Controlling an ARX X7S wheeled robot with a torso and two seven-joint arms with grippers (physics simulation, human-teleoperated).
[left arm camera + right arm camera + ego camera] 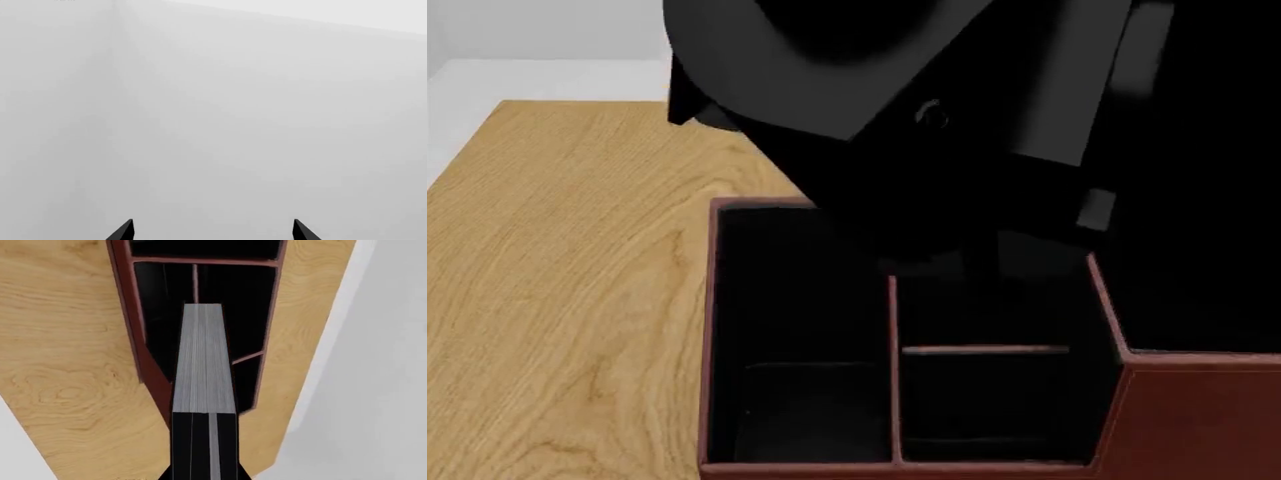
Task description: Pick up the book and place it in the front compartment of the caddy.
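- The right gripper (pixel 203 475) is clamped on the book (pixel 203 360) — in the right wrist view the pale grey page edge runs straight out from between the dark fingers, with the black cover showing close to the camera.
- In that view the book hangs over the caddy (pixel 150 375), its far end over the black interior; whether it touches the floor or a partition cannot be told.
- The left gripper (pixel 213 231) stands wide apart and holds nothing: only its two black fingertips (pixel 123 231) show, against a plain pale grey background.
- In the head view the caddy (pixel 1174 420) sits on the wooden worktop (pixel 561 300), reddish-brown outside and black inside, split by thin partitions into a long section on the left and smaller ones to its right.
- The visible sections look empty, though the far ones are hidden behind the right arm (pixel 961 100).
- The head view is filled across the top and right by that black arm — the book itself cannot be picked out there, while the right wrist view shows it plainly.
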